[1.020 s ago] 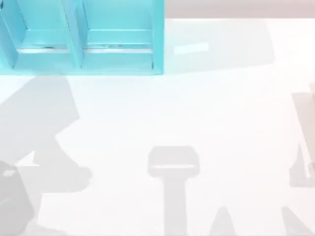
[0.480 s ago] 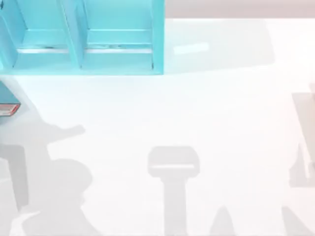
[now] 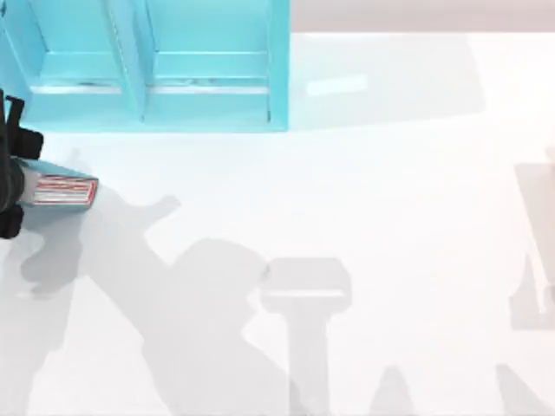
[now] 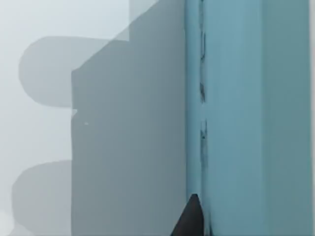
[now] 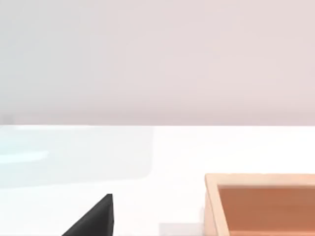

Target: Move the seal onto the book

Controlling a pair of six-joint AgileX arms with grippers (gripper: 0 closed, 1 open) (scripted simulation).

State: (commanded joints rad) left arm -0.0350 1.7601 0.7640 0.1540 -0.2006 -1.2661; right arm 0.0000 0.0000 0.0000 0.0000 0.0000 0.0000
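Holding the book: the left gripper (image 3: 10, 182) at the left edge of the counter (image 3: 390, 217), in front of the shelf.
Book (image 3: 61, 189): teal cover; the end with the white and red stripes points to the right side of the counter. It seems to be lifted a little, because its shadow falls on the counter apart from it, lower and to the right.
Fingers of the left gripper: closed on the left part of the book, with black parts above and below it in the top view. In the left wrist view one black tip of the fingers (image 4: 193, 219) is just beside a large teal surface. I cannot tell if this surface is the book or the shelf.
Shelf (image 3: 208, 95): big teal unit with upright dividers, at the far left of the counter, near the book but not touching it.
Right gripper (image 5: 93, 219): a black tip above the white counter, near a wooden box (image 5: 261, 206). Whether it is open or closed, I cannot tell.
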